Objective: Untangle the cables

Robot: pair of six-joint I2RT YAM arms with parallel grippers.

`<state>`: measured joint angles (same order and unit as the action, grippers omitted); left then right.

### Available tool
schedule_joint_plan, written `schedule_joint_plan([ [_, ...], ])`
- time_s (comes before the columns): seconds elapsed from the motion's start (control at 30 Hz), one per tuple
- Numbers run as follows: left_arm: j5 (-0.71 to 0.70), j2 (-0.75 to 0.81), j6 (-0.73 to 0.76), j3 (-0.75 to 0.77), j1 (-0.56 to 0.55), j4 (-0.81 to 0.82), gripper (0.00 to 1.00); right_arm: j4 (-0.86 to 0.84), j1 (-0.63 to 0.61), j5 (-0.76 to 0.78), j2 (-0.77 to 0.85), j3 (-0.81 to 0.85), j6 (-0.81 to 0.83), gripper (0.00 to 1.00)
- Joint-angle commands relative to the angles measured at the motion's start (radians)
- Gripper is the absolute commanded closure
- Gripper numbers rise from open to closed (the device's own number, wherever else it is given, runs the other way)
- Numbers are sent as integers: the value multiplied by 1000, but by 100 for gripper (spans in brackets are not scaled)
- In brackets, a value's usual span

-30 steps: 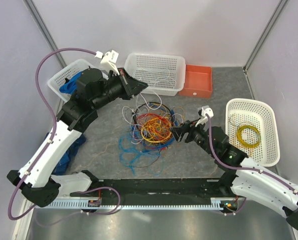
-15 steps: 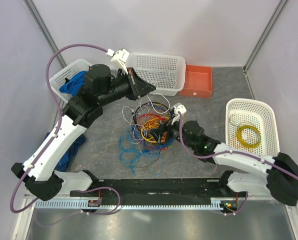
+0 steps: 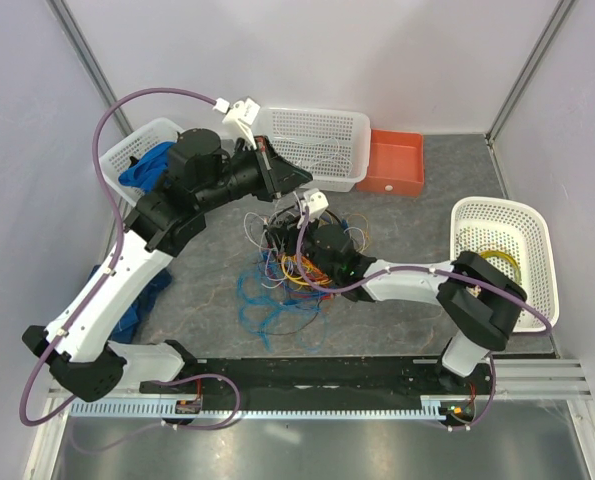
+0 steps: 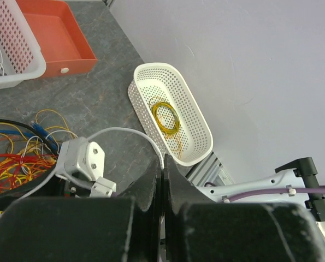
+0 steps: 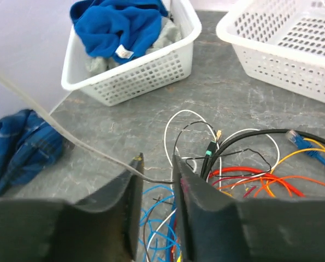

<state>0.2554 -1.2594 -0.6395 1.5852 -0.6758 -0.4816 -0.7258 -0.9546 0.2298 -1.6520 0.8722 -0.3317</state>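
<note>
Right pincer (image 5: 157,164) far outstretched, low over cables (image 5: 249,179)

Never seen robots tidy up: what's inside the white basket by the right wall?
A coil of yellow cable lies in the white basket, a thin strand beside it. From above, the right arm hides part of the inside.

left claw (image 4: 162,169) closed | cables (image 4: 15,170) (tangled) | white basket (image 4: 143,106) holds yellow coil (image 4: 166,115)

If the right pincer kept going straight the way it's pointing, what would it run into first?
Most likely the thin pale cable stretched across right at the tips of the right pincer. Beyond it lies table, then the white basket holding blue cloth, though depth is hard to judge.
</note>
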Motion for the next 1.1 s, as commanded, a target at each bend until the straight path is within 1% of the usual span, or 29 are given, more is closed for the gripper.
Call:
schedule_joint_plan([
  [0.0, 16, 35, 15, -17, -5, 29, 98, -173, -10, 94, -9, 13, -12, 70],
  [0.13, -24, 67, 21, -57, -5, 29, 98, -184, -15, 161, 59, -38, 23, 78],
  [0.2, -36, 83, 21, -70, -5, 31, 98, -158, -15, 195, 98, -64, 37, 91],
  [0.23, -53, 90, 24, -82, -5, 29, 98, -141, -15, 204, 150, -71, 48, 98],
  [0.27, -65, 100, 26, -90, -5, 29, 98, -120, -15, 215, 181, -82, 54, 100],
  [0.37, -142, 140, 24, -134, -5, 31, 98, 20, -15, 253, 328, -61, 83, 100],
  [0.4, -166, 152, 20, -148, -5, 29, 98, 128, -15, 259, 366, -43, 97, 100],
  [0.43, -207, 173, 15, -177, -4, 32, 98, 181, -15, 266, 435, -21, 115, 100],
  [0.47, -223, 184, 11, -191, -4, 32, 97, 312, -15, 273, 464, 44, 140, 100],
  [0.5, -249, 192, 11, -204, -4, 32, 82, 386, -15, 284, 489, 86, 151, 100],
  [0.53, -252, 212, 11, -230, -4, 31, 71, 460, -15, 307, 524, 132, 158, 100],
  [0.57, -280, 221, 8, -244, -4, 32, 60, 526, -15, 322, 538, 219, 164, 100],
  [0.6, -309, 230, 3, -273, -4, 32, 39, 631, -15, 338, 549, 259, 175, 100],
  [0.63, -321, 241, -3, -289, -2, 32, 30, 679, -16, 351, 566, 298, 178, 100],
  [0.67, -335, 259, -18, -306, -4, 35, 24, 763, -15, 386, 572, 374, 183, 100],
  [0.7, -358, 270, -26, -338, -4, 38, 14, 799, -16, 400, 574, 413, 195, 100],
  [0.73, -369, 279, -34, -353, -4, 40, 12, 828, -16, 422, 571, 450, 203, 100],
  [0.77, -378, 294, -49, -370, -4, 41, 9, 879, -15, 448, 569, 520, 212, 100],
  [0.8, -398, 301, -57, -402, -4, 43, 1, 905, -15, 466, 555, 559, 226, 100],
  [0.83, -406, 308, -68, -419, -4, 41, 0, 928, -15, 476, 549, 592, 230, 100],
  [0.87, -415, 322, -86, -436, -4, 41, 0, 963, -15, 492, 541, 661, 238, 100],
  [0.93, -438, 337, -106, -485, -4, 41, 0, 997, -16, 499, 517, 729, 249, 100],
  [0.97, -446, 345, -121, -502, -4, 41, 0, 1029, -15, 497, 508, 798, 252, 100],
  [1.07, -455, 367, -141, -567, -4, 43, 0, 1069, -15, 503, 471, 910, 264, 100],
])
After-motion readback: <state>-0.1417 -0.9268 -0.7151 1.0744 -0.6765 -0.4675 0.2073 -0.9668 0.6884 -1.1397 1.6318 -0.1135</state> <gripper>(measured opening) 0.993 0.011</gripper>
